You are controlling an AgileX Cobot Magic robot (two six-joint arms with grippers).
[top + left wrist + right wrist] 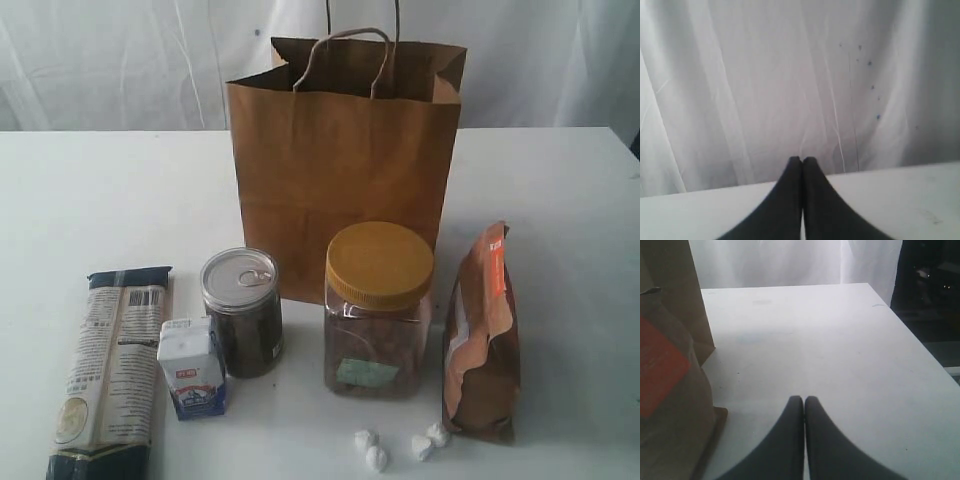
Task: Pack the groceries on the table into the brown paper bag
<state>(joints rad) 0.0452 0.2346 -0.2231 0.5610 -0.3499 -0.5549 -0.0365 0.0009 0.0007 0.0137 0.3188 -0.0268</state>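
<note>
While your left gripper (802, 160) and right gripper (804, 399) were both pressed fully closed, holding nothing, the brown paper bag (340, 170) stood upright on the table (100, 200), the yellow-lidded clear jar (378, 310) and pull-tab can (242, 315) just before it.

Bare tabletop (560, 180) flanks the bag (340, 170) (handles (352, 31) over its mouth); jar (378, 310) and can (242, 312) block its front.

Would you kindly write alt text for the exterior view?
An open brown paper bag stands on a white table; in front are a pasta packet, carton, can, yellow-lidded jar, pouch and white pieces.
</note>
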